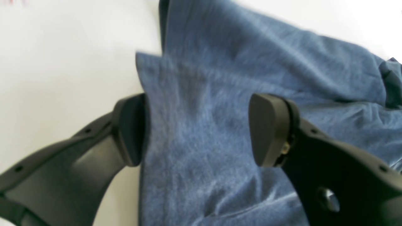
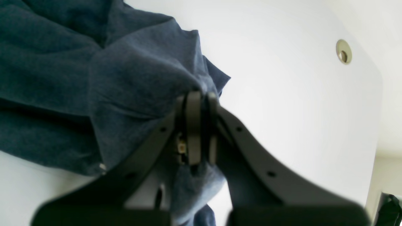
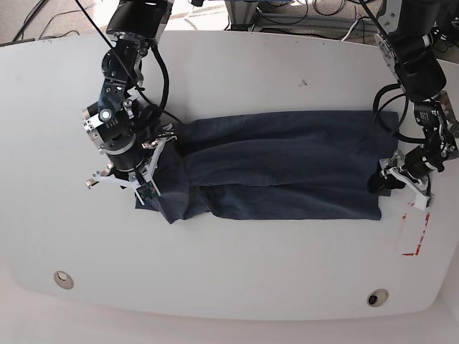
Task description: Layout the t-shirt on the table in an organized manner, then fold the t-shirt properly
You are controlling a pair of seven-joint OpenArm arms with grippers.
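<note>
The dark navy t-shirt [image 3: 280,165] lies stretched out lengthwise across the middle of the white table [image 3: 229,72], with folds along it. My right gripper [image 2: 199,94] is shut on a bunched bit of the t-shirt [image 2: 94,78] at its left end in the base view [image 3: 168,143]. My left gripper [image 1: 198,128] stands open over the other end of the t-shirt [image 1: 220,62]. One pad [image 1: 132,128] sits at the cloth's edge and the other pad [image 1: 267,128] is above the fabric. In the base view the left gripper [image 3: 380,183] is at the shirt's right edge.
A red rectangle outline [image 3: 416,240] is marked on the table just right of the shirt's right end. Two round grommet holes [image 3: 63,278] [image 3: 376,296] sit near the front edge; one grommet hole [image 2: 343,51] shows in the right wrist view. Cables lie behind the table.
</note>
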